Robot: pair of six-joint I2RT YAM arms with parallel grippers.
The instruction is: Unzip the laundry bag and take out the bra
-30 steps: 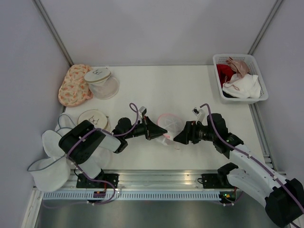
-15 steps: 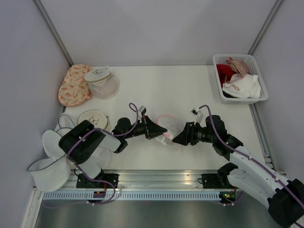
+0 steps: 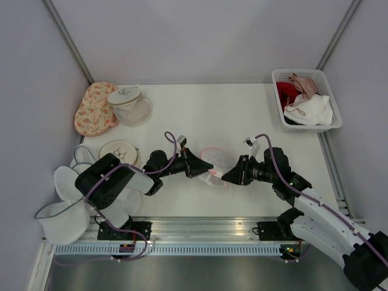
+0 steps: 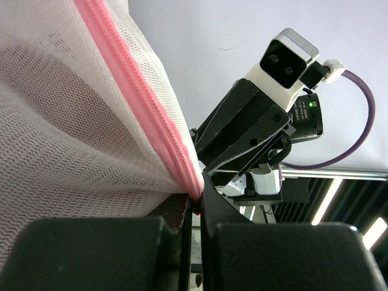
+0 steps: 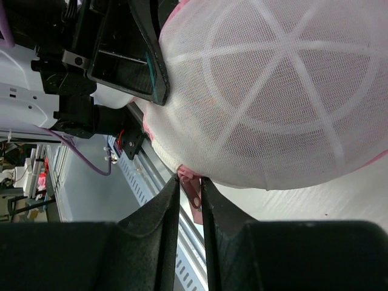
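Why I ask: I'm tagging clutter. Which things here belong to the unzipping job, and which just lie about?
Job: laundry bag; its pink zipper pull; left tool, pinching the bag's rim; right tool, on the pull.
Lying about: orange floral pouch; clear mesh dome; basket of clothes; white mesh bags.

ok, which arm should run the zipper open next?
Right. The right tool pinches the pink zipper pull at the edge of the laundry bag. The left tool is clamped on the pink zipper rim, so it likely serves better as the anchor.

Laundry bag (image 5: 273, 91) contents unreadable through mesh; bag cropped at left-wrist view edge; zip pull (image 5: 193, 194) half buried between right jaws
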